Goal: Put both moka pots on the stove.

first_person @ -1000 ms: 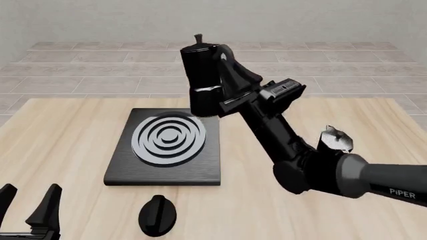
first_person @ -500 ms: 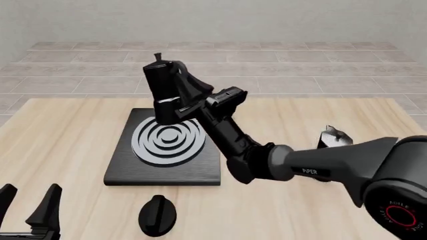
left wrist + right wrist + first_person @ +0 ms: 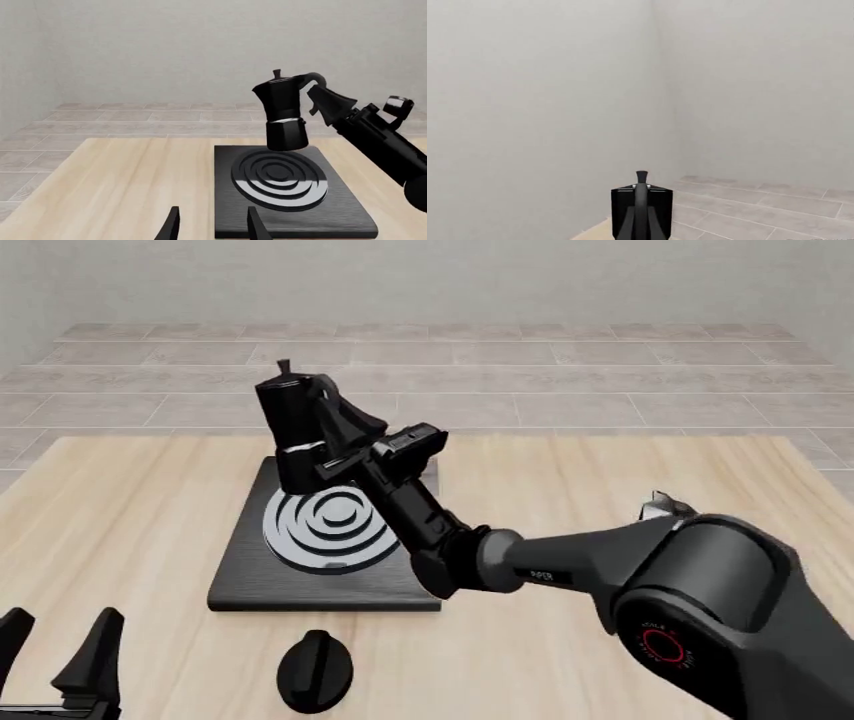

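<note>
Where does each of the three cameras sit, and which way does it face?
Front view: above and behind the arms, looking forward and down at the table; right arm and left gripper show.
Left wrist view: behind the open left gripper, facing the stove.
Right wrist view: behind the right gripper, facing the wall.
Shared: the held moka pot.

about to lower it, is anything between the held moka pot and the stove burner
Nothing visible. The moka pot hangs in the right gripper just above the far edge of the stove, and the ring burner under it is bare. The oval knob lies on the table nearer the camera.
</note>
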Tool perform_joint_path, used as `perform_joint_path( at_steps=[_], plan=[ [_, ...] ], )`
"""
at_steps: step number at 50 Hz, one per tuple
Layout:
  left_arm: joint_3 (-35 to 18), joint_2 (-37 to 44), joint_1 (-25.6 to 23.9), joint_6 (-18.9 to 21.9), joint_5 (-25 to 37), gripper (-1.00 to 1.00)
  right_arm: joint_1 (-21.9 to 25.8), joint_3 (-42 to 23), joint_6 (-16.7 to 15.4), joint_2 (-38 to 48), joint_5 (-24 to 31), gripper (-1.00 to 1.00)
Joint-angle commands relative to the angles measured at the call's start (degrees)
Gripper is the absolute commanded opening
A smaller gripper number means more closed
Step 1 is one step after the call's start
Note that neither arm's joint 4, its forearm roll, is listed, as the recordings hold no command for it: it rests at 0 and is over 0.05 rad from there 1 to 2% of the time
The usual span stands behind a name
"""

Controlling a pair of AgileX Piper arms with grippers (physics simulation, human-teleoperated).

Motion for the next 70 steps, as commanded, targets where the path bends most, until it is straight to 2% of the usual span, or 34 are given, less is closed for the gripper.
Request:
perform_joint_path(
  at_steps=[1,6,16,28,31,43,47,70],
  plan=[
    [-0.01,-0.01,0.0,0.02,0.0,1.0,-0.93,-7.47,1.36,4.6,-0.51,-1.0],
    [-0.01,-0.01,0.0,-0.01,0.02,1.0,-1.33,-11.45,1.27,8.42,-0.51,-1.0],
    [-0.01,-0.01,0.0,0.01,0.01,1.0,-0.82,-13.86,0.19,12.5,-0.51,-1.0],
    [-0.01,-0.01,0.0,0.0,0.02,1.0,-0.06,-17.31,0.66,16.07,-0.51,-1.0],
    [-0.01,-0.01,0.0,0.0,0.0,1.0,-0.9,-18.3,2.33,16.97,-0.51,-1.0],
    [-0.01,0.0,0.0,0.0,0.03,1.0,-1.1,-21.1,3.19,19.88,-0.51,-1.0],
    [-0.01,-0.01,0.02,0.0,0.01,1.0,-0.73,-22.04,2.59,21.16,-0.51,-1.0],
    [-0.01,-0.01,0.01,-0.01,0.02,1.0,-0.15,-18.81,1.69,21.12,-0.51,-1.0]
  ],
)
